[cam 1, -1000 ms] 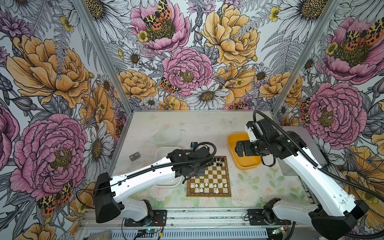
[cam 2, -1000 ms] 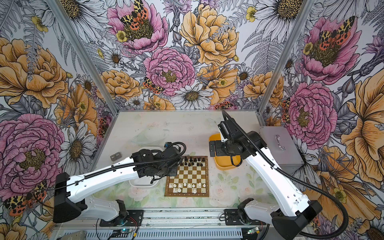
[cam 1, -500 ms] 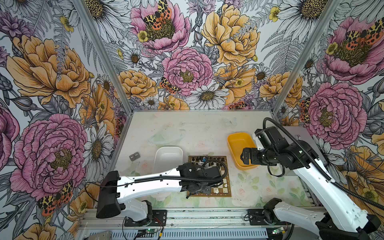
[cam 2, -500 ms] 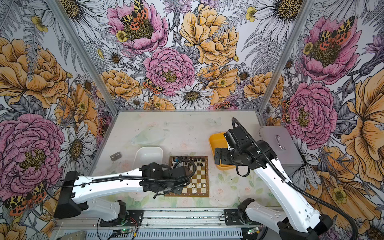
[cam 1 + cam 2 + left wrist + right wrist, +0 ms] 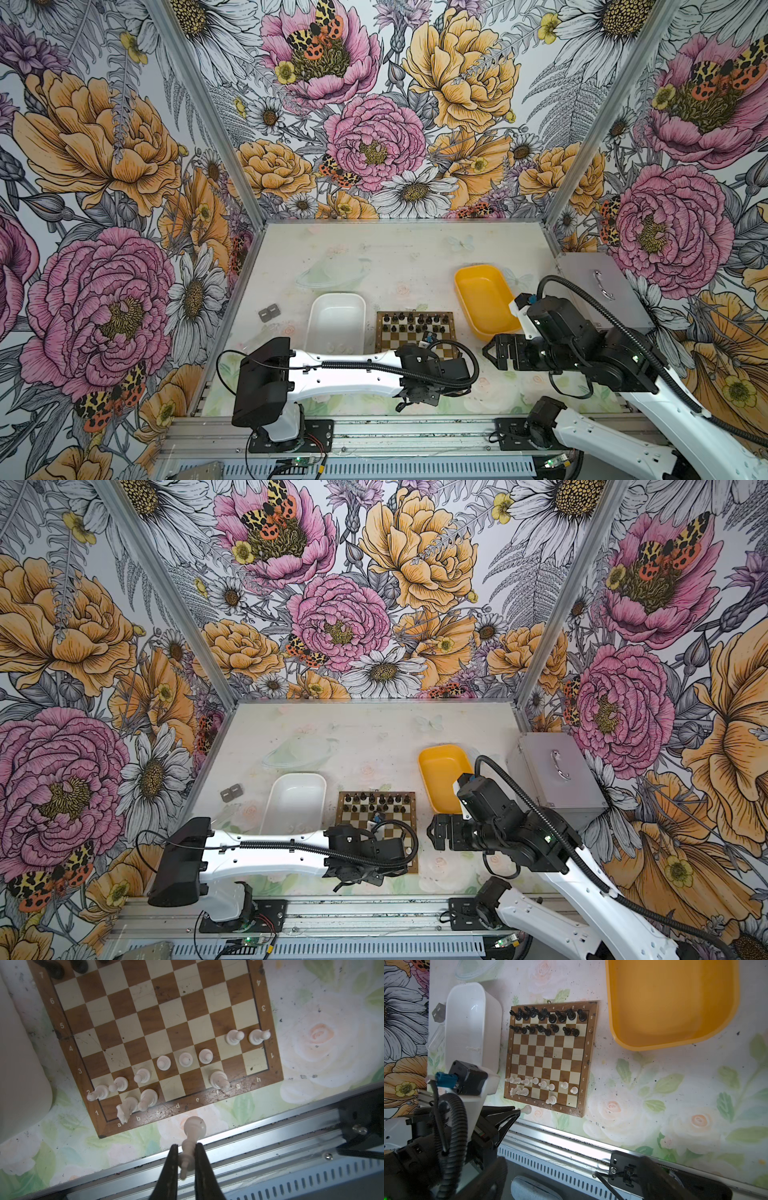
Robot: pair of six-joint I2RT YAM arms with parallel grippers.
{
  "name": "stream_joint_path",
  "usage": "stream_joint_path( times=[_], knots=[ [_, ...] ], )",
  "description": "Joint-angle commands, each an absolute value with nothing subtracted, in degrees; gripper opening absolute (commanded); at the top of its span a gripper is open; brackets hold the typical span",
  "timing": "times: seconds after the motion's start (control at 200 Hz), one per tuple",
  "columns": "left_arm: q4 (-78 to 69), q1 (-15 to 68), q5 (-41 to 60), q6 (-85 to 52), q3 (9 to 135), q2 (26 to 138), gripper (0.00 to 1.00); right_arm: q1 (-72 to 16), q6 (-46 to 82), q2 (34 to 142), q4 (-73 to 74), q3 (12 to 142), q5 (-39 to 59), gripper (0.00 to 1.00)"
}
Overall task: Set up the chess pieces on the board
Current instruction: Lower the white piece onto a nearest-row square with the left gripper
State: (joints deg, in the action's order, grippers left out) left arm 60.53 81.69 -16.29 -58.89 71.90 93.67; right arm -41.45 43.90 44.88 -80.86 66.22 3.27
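Note:
The board (image 5: pixel 380 332) (image 5: pixel 411 802) lies mid-table, between two trays. Black chess pieces (image 5: pixel 548 1020) fill its two far rows. White chess pieces (image 5: pixel 185 1059) stand on the near two rows, with gaps in the nearest row. My left gripper (image 5: pixel 186 1147) is shut on a tall white piece (image 5: pixel 194 1128), gripped by its top with its round base toward the board. It hovers just off the board's near edge by letters d and e. The right wrist view shows that piece (image 5: pixel 527 1109) too. My right gripper (image 5: pixel 490 357) is open and holds nothing, right of the board.
A white tray (image 5: pixel 336 299) stands left of the board, with small white shapes inside. A yellow tray (image 5: pixel 482 299) is on the right, and a grey metal box (image 5: pixel 598 286) beyond it. A clear lid (image 5: pixel 332 270) and small grey block (image 5: pixel 269 312) lie behind. An aluminium rail (image 5: pixel 270 1136) borders the front.
My left arm has swung from the board's far left corner to its near edge, shut throughout. My right arm has drawn back from the yellow tray toward the front right.

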Motion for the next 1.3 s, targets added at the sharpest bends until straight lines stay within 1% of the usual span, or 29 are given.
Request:
stream_joint_path(
  times=[0.0,0.35,0.761,1.296],
  knots=[
    [58.62,81.82,-17.67,-59.61,72.77,95.02,0.09,-41.84,44.28,45.06,-82.32,67.8,2.22,1.0],
    [58.8,81.41,-18.03,-57.52,74.12,98.67,0.09,-41.84,44.51,43.59,-84.84,69.89,0.57,1.0],
    [58.71,78.2,-17.33,-53.91,74.35,99.29,0.1,-41.84,44.77,43.37,-86.4,70.79,-0.67,1.0],
    [58.64,76.86,-15.82,-51.5,76.07,101.6,0.1,-41.84,44.69,44.32,-86.75,71.91,-2.08,1.0]
  ],
)
